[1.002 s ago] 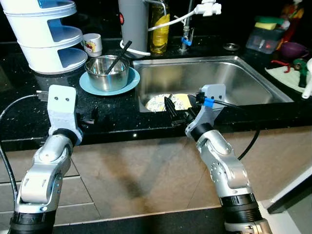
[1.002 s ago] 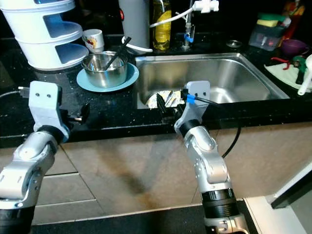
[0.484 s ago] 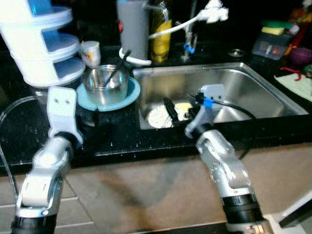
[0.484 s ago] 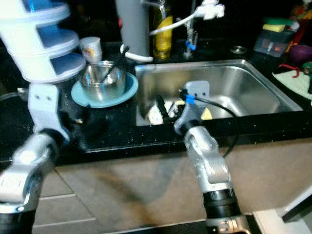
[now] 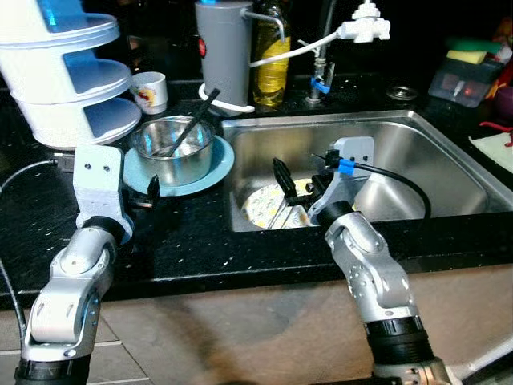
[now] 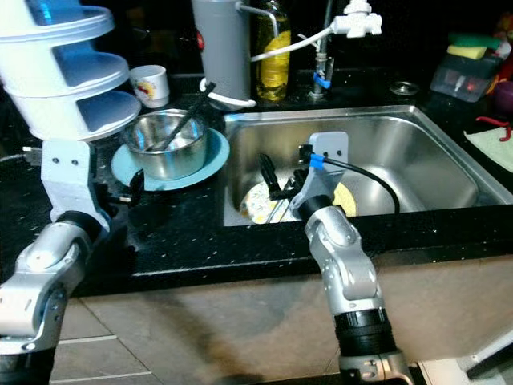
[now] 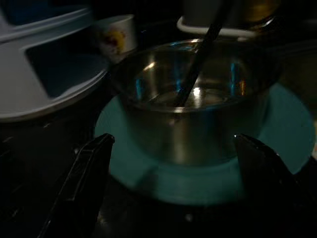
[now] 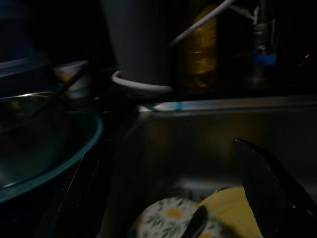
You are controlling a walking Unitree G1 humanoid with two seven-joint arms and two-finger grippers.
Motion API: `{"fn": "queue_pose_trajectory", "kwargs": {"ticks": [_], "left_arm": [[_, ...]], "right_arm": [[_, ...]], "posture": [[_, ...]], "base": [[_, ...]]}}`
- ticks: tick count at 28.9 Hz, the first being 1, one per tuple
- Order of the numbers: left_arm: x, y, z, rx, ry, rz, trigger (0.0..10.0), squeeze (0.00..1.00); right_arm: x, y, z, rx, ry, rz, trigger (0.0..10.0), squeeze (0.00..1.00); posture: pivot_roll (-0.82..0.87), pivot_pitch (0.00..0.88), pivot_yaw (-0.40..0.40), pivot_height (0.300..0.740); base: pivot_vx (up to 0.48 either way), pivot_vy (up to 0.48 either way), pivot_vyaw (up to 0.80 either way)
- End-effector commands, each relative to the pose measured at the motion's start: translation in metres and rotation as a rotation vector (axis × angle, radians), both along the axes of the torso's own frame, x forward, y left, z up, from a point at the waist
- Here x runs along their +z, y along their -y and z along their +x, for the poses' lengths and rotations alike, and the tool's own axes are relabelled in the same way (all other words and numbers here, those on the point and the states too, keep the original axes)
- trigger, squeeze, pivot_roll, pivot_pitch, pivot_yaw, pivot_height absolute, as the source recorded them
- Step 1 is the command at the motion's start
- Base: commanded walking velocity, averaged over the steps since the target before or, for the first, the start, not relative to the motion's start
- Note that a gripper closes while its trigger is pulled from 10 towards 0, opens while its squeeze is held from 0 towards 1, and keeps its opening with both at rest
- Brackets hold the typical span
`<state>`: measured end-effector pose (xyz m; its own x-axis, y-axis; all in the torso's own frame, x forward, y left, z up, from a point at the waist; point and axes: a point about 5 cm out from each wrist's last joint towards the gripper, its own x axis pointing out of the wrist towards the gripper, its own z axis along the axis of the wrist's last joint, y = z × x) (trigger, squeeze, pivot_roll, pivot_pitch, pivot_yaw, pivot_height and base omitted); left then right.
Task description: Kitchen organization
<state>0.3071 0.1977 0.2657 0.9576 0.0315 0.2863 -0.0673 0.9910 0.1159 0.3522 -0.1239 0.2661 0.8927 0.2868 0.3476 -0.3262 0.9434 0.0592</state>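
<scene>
Two plates (image 8: pixel 198 218) in sink (image 5: pixel 417 160), left gripper (image 7: pixel 173 163) facing bowl (image 7: pixel 198 99)

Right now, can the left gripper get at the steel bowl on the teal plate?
Probably yes. The left gripper is open, facing the steel bowl on the teal plate, nothing between; the black utensil inside leans away.

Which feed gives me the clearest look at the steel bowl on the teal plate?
The left wrist view: the steel bowl sits centred and close on the teal plate, between the open jaws. Both eye views show it smaller, beside the sink. The right wrist view catches a dark edge.
</scene>
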Motion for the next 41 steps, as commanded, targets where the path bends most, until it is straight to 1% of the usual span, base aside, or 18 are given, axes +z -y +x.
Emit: {"fn": "queue_pose_trajectory", "kwargs": {"ticks": [1, 14, 17, 19, 22, 27, 31, 33, 35, 36, 37, 38, 40, 41], "left_arm": [[0.0, -0.005, -0.003, 0.026, -0.004, 0.008, 10.0, 0.0], [0.0, -0.004, -0.003, 0.027, -0.009, -0.004, 10.0, 0.0], [0.002, -0.002, -0.005, 0.022, 0.014, -0.021, 10.0, 0.0], [0.006, -0.004, -0.006, 0.038, 0.035, -0.052, 10.0, 0.0], [0.009, -0.005, -0.006, 0.043, 0.052, -0.067, 10.0, 0.0], [0.017, -0.001, -0.008, 0.007, 0.081, -0.063, 10.0, 0.0], [0.026, 0.005, -0.011, -0.043, 0.123, -0.043, 10.0, 0.0], [0.037, 0.003, -0.015, -0.04, 0.177, -0.078, 10.0, 0.0], [0.045, -0.007, -0.017, 0.012, 0.21, -0.1, 10.0, 0.0], [0.045, -0.007, -0.017, 0.012, 0.21, -0.1, 10.0, 0.0], [0.048, -0.021, -0.016, 0.094, 0.199, -0.095, 10.0, 0.0], [0.048, -0.027, -0.016, 0.125, 0.181, -0.09, 10.0, 0.0], [0.047, -0.033, -0.015, 0.148, 0.162, -0.083, 10.0, 0.0], [0.044, -0.036, -0.013, 0.156, 0.133, -0.072, 10.0, 0.0]], "right_arm": [[0.0, -0.006, 0.0, 0.015, 0.005, -0.008, 10.0, 0.0], [0.0, -0.006, 0.0, 0.015, 0.004, -0.01, 10.0, 0.0], [0.0, -0.006, 0.001, 0.016, 0.006, -0.01, 10.0, 0.0], [0.001, -0.006, 0.001, 0.016, 0.006, -0.01, 10.0, 0.0], [0.001, -0.006, 0.001, 0.017, 0.007, -0.011, 10.0, 0.0], [0.001, -0.006, 0.001, 0.019, 0.007, -0.012, 10.0, 0.0], [0.002, -0.006, 0.001, 0.02, 0.009, -0.011, 10.0, 0.0], [0.003, -0.006, 0.001, 0.021, 0.011, -0.01, 10.0, 0.0], [0.003, -0.006, 0.001, 0.021, 0.012, -0.01, 10.0, 0.0], [0.003, -0.006, 0.001, 0.021, 0.012, -0.01, 10.0, 0.0], [0.003, -0.006, 0.001, 0.022, 0.013, -0.009, 10.0, 0.0], [0.004, -0.006, 0.002, 0.022, 0.013, -0.009, 10.0, 0.0], [0.004, -0.006, 0.002, 0.022, 0.014, -0.008, 10.0, 0.0], [0.003, -0.006, 0.002, 0.022, 0.013, -0.008, 10.0, 0.0]], "posture": [[0.05, 0.192, -0.021, 0.74], [0.05, 0.194, -0.021, 0.74], [0.05, 0.194, -0.023, 0.74], [0.05, 0.194, -0.023, 0.74], [0.05, 0.196, -0.026, 0.74], [0.05, 0.196, -0.026, 0.74], [0.05, 0.195, -0.029, 0.74], [0.05, 0.195, -0.029, 0.74], [0.05, 0.195, -0.029, 0.74], [0.05, 0.195, -0.029, 0.74], [0.05, 0.188, -0.032, 0.74], [0.05, 0.188, -0.032, 0.74], [0.05, 0.188, -0.032, 0.74], [0.05, 0.182, -0.031, 0.74]], "base": [[0.315, 0.0, 0.0], [0.295, 0.0, 0.0], [0.0, 0.0, 0.0], [0.0, 0.0, 0.0], [0.0, 0.0, 0.0], [0.0, 0.0, 0.0], [0.0, 0.0, 0.0], [0.0, 0.0, 0.0], [0.0, 0.0, 0.0], [0.0, 0.0, 0.0], [0.0, 0.0, 0.0], [0.0, 0.0, 0.0], [0.0, 0.0, 0.0], [0.0, 0.0, 0.0]]}}
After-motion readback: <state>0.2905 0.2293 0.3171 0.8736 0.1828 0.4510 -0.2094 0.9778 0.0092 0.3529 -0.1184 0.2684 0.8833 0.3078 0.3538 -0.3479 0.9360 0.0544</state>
